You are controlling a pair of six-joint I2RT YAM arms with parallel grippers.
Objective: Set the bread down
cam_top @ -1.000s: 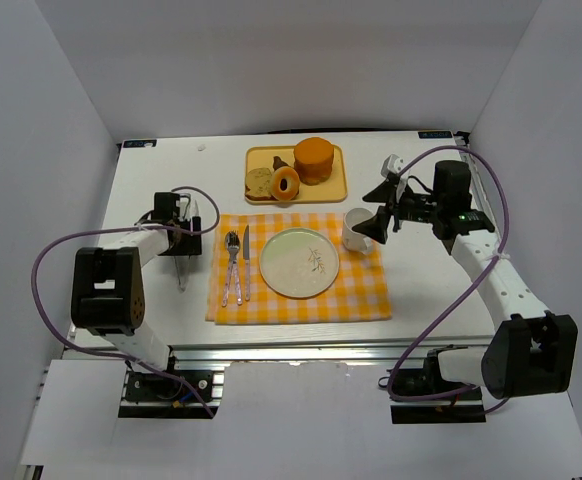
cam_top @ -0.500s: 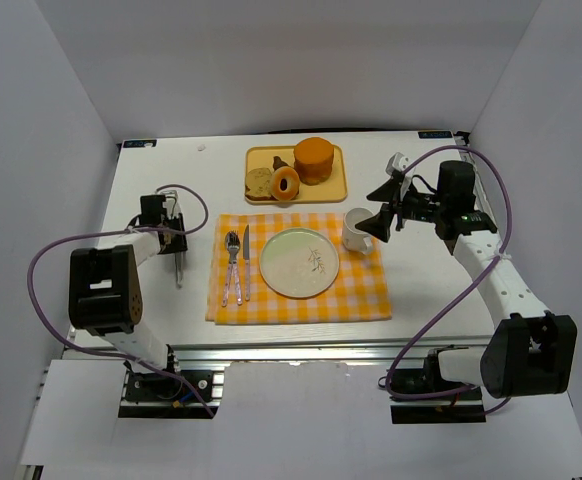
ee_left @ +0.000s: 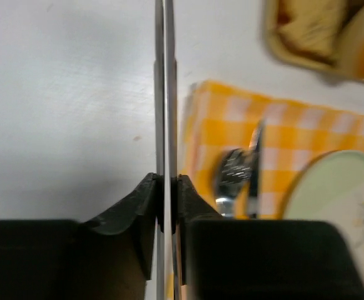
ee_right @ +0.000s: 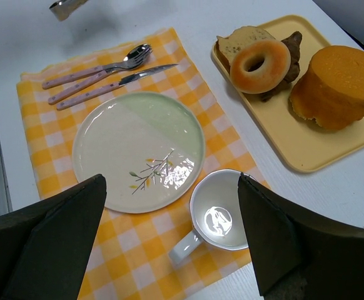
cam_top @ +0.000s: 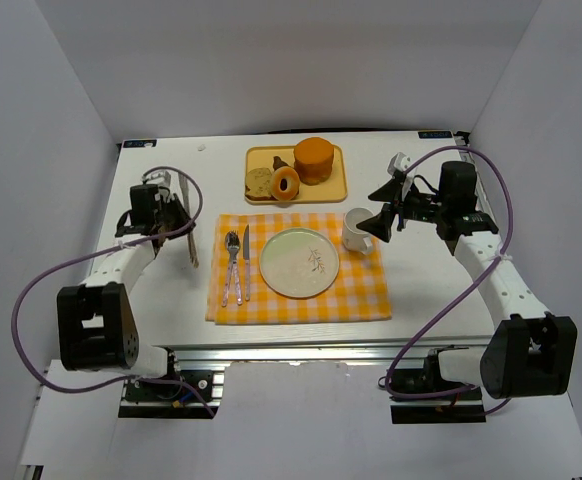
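Note:
The bread (cam_top: pixel 285 183) (ee_right: pixel 259 62) is a small golden-brown ring lying on the yellow tray (cam_top: pixel 316 192) (ee_right: pixel 307 150) at the back of the table, leaning on a pale slice. My left gripper (cam_top: pixel 169 215) (ee_left: pixel 167 184) is left of the checked cloth, shut on thin metal tongs (cam_top: pixel 189 245) (ee_left: pixel 166 94) whose two blades are pressed together between the pads. My right gripper (cam_top: pixel 381 215) (ee_right: pixel 169 231) hangs open above the white cup (cam_top: pixel 356 230) (ee_right: pixel 222 215) with nothing between its fingers, well to the right of the bread.
A pale plate (cam_top: pixel 299 262) (ee_right: pixel 138 150) sits bare in the middle of the yellow checked cloth (cam_top: pixel 301 305), with cutlery (cam_top: pixel 236 265) (ee_right: pixel 101 72) to its left. A tall orange loaf (cam_top: pixel 314 160) (ee_right: pixel 335 87) stands on the tray beside the bread.
My left gripper closed on the tongs and raised them off the table, moving toward the back. The right arm has hardly moved.

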